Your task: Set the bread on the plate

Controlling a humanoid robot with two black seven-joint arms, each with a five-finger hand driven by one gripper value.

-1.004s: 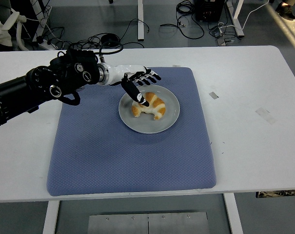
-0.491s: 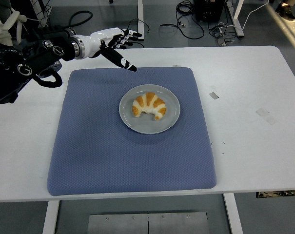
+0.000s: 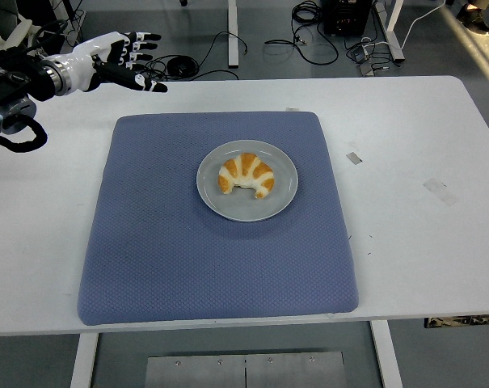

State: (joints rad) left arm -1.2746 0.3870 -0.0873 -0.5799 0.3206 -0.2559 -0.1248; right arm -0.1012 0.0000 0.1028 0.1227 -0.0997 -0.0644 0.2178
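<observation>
A croissant-shaped bread (image 3: 246, 175) lies on a grey round plate (image 3: 280, 196) in the middle of a blue mat (image 3: 187, 259). My left hand (image 3: 124, 58) is at the far left, above the table's back edge, well away from the plate. Its fingers are spread and hold nothing. My right arm is out of view.
The white table (image 3: 422, 234) extends right of the mat, with small tape marks (image 3: 354, 157) on it. Cables and desk legs lie on the floor beyond the far edge.
My left hand has drawn back from the bread on the plate, up and to the left, past the mat's back corner. The bread stays on the plate.
</observation>
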